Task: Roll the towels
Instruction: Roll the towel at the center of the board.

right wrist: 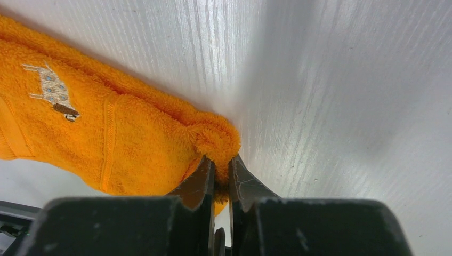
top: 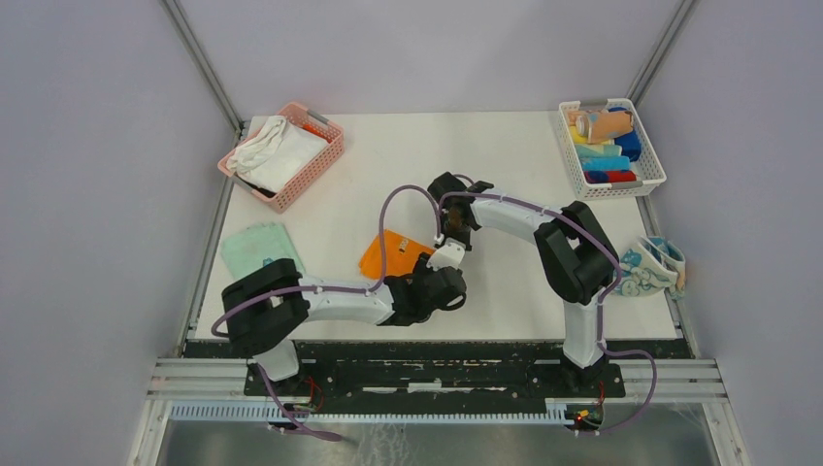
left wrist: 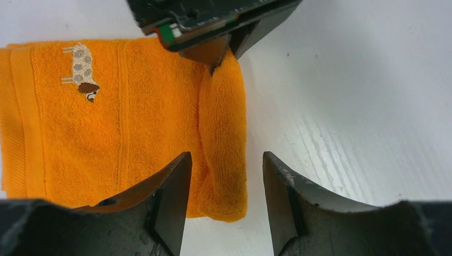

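We have barely begun the orange towel (top: pixel 393 254), mid-frame in the top view: only its right edge is curled over. Our right gripper (right wrist: pixel 221 173) is clenched on that curl, and our left gripper (left wrist: pixel 225 157) is spread open astride it. The green towel (top: pixel 260 249) at left lies flat.

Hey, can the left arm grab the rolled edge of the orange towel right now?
Probably yes: the left gripper is open with its fingers either side of the rolled edge; the right gripper pinches only the far end.
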